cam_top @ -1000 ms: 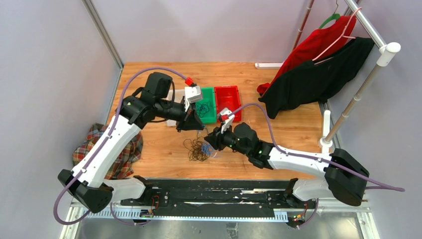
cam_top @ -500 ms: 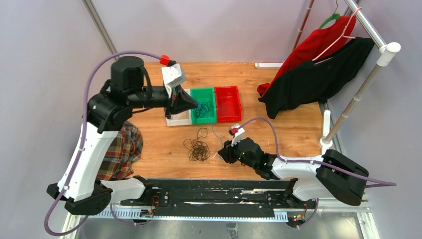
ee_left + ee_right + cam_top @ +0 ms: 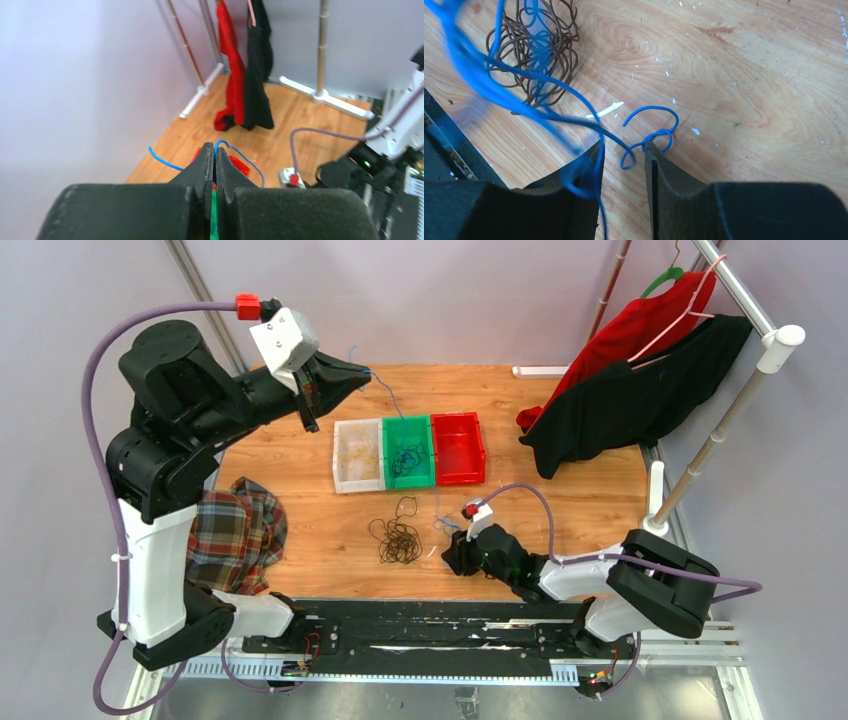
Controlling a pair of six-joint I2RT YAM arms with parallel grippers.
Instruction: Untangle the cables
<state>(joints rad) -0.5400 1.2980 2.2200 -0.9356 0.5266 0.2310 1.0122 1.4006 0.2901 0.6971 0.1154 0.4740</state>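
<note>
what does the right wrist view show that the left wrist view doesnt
Only the right wrist view: the brown cable tangle, a small blue knotted loop, and the right gripper up close, jaws apart. Only the left wrist view: the left gripper shut on a blue cable, with the red garment and black garment hanging behind. Both: blue cable and the wooden tabletop.

Three bins [image 3: 408, 421], two grippers [image 3: 366, 370], perhaps two garments [image 3: 640, 390]

The left arm [image 3: 155, 540] and right arm [image 3: 575, 575] have white shells and black joints. A purple cable [image 3: 195, 306] with a red plug [image 3: 247, 307] follows each. The left gripper [image 3: 214, 152] and right gripper [image 3: 623, 150] are black wedges.
</note>
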